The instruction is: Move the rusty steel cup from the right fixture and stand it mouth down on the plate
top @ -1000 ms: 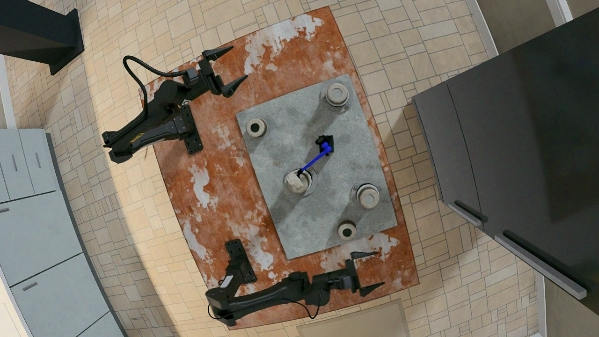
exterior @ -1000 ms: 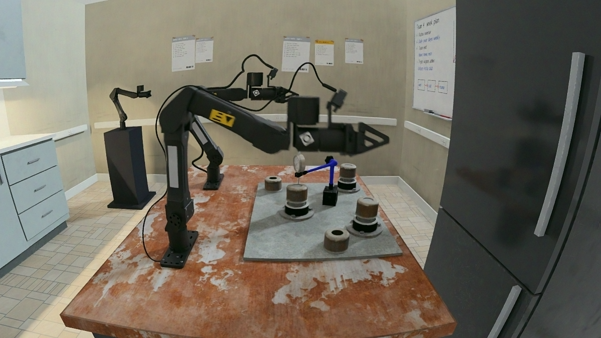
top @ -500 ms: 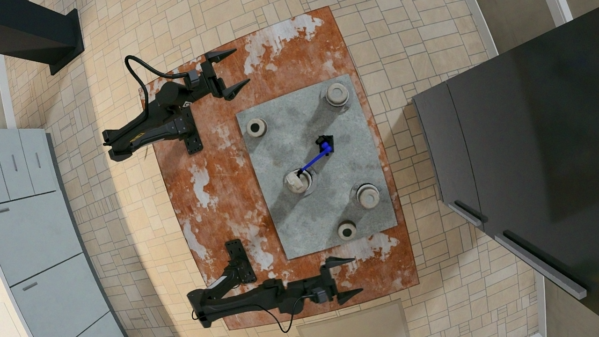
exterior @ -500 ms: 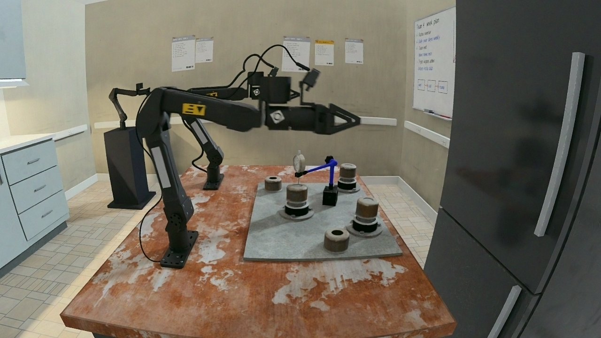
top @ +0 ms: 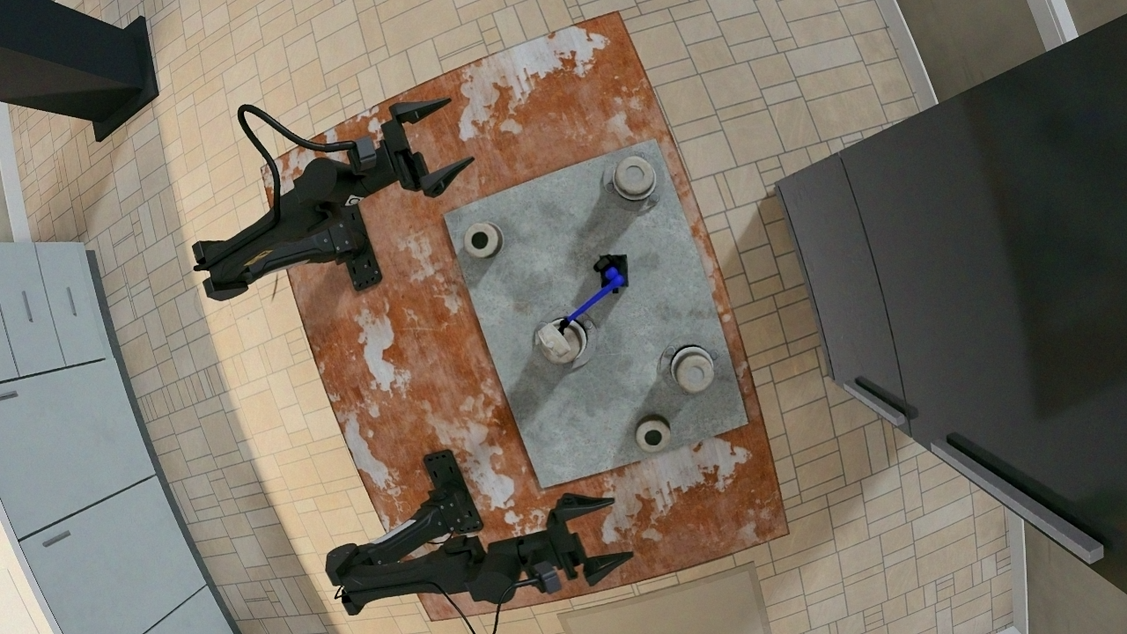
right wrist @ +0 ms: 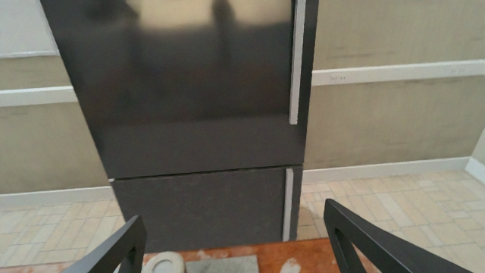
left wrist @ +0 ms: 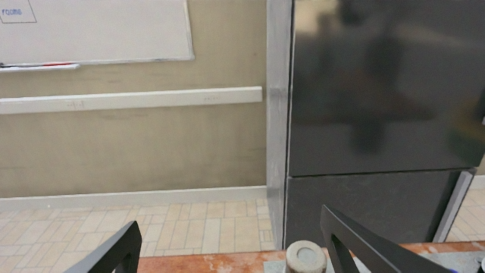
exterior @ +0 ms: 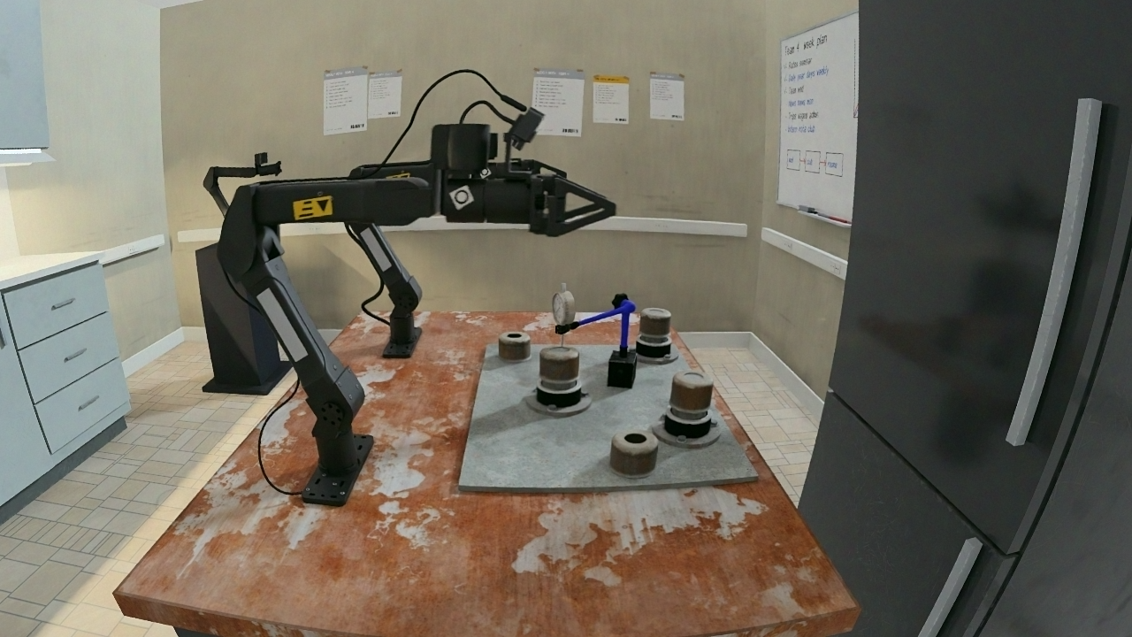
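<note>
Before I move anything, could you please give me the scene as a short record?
target: rusty steel cup
target support: black-and-grey round fixture
destination: grey rectangular plate
left gripper: open, holding nothing
right gripper: open, holding nothing
obstacle nearby: blue-armed gauge stand
status: cup not yet on plate
</note>
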